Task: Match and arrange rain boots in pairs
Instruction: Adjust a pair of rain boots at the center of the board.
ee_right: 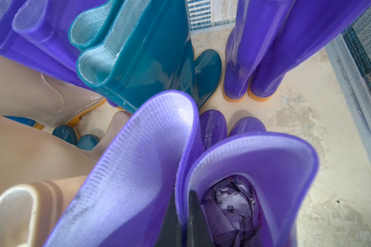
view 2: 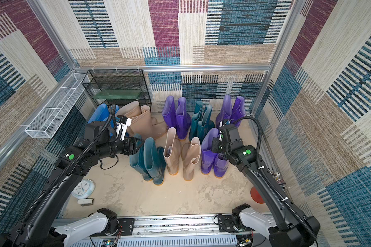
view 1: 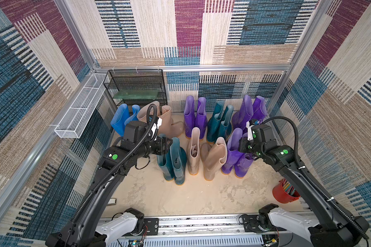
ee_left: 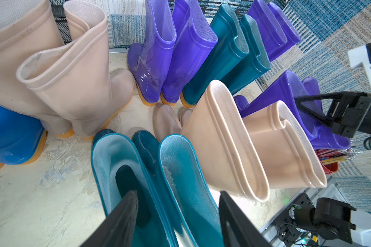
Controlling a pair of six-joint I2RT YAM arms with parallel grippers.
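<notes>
The cuff of the front purple boot (ee_right: 255,154) is being pinched between the closed jaws of the right gripper (ee_right: 183,222), one finger inside above crumpled paper (ee_right: 229,205). The front teal pair (view 1: 176,162) is being straddled by the spread, unclamped jaws of the left gripper (view 1: 167,146). The glossy rubber is being judged light, floppy-shafted and slippery, so the rim is being favoured as the hold. The rain boots (view 1: 217,126) are being shown upright in two rows of colour-matched pairs on the mottled beige floor (view 1: 180,198). Little room is being left between rows, a black wire shelf (view 1: 135,87) crowding the back corner
</notes>
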